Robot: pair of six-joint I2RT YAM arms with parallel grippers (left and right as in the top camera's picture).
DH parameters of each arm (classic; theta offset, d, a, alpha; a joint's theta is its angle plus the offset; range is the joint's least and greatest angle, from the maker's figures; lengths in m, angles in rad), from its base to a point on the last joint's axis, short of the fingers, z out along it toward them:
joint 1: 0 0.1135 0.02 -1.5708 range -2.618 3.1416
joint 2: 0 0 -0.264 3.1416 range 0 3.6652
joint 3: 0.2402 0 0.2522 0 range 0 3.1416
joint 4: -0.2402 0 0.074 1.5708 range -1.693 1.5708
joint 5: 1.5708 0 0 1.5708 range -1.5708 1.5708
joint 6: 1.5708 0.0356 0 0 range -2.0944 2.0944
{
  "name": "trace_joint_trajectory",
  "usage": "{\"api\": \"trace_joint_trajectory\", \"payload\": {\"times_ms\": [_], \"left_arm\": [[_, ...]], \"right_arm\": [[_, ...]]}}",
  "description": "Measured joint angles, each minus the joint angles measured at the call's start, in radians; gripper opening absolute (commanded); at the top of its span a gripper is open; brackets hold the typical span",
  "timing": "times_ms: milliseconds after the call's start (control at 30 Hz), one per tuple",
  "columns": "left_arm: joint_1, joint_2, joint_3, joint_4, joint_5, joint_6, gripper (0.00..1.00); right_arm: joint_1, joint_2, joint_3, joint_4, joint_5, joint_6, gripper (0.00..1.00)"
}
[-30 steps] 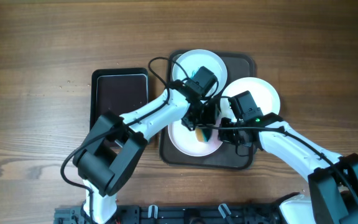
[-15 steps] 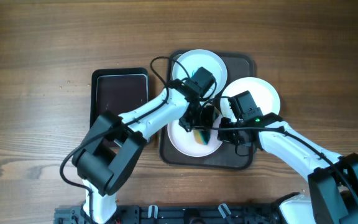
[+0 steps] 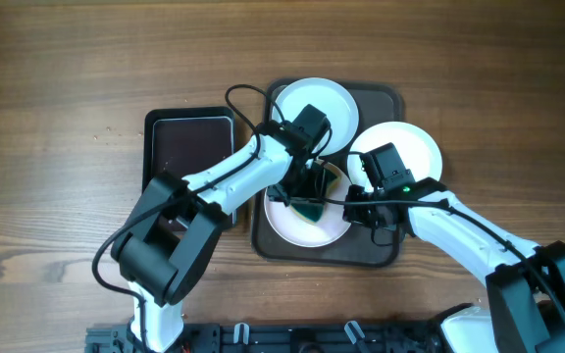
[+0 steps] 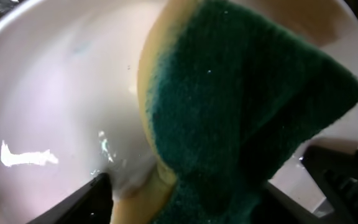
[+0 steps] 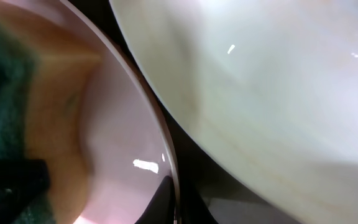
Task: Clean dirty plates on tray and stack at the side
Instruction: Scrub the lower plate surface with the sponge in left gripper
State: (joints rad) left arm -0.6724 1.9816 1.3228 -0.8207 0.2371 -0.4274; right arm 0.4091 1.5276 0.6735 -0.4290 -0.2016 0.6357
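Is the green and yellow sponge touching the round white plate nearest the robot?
Touching. In the left wrist view the green-and-yellow sponge rests its yellow foam edge directly on the white plate, no gap.

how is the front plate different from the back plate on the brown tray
The front plate has the sponge lying on it under the left gripper, whose jaws are open; the back plate shows nothing on it. The right gripper pinches the front plate's rim; nothing grips the back plate. Both are round, white and on the tray.
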Motion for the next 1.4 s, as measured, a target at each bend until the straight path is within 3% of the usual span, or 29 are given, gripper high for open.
{"api": "trace_joint_trajectory", "payload": {"times_ms": [233,333,500,1000,1100,1133,1400], "left_arm": [[0.001,-0.025,0.035,-0.074,-0.086,0.005,0.8],[0.003,-0.069,0.046,-0.071,-0.111,0.011,0.68],[0.001,-0.091,0.058,-0.047,-0.133,0.052,0.64],[-0.077,-0.011,0.04,0.01,-0.137,0.116,0.38],[-0.079,0.005,0.035,0.029,-0.136,0.127,0.08],[-0.079,0.008,0.035,0.032,-0.136,0.125,0.04],[-0.079,0.015,0.035,0.037,-0.136,0.121,0.04]], "right_arm": [[0.001,0.0,0.0,0.001,0.0,0.0,0.04],[0.001,0.0,0.0,0.001,0.0,0.0,0.04],[0.001,0.0,0.0,0.002,0.0,0.0,0.05],[0.001,0.0,0.0,0.002,0.0,0.0,0.05],[0.001,0.0,0.0,0.002,0.0,0.0,0.05],[0.001,0.0,0.0,0.002,0.0,0.0,0.05],[0.001,0.0,0.0,0.002,0.0,0.0,0.05]]}}
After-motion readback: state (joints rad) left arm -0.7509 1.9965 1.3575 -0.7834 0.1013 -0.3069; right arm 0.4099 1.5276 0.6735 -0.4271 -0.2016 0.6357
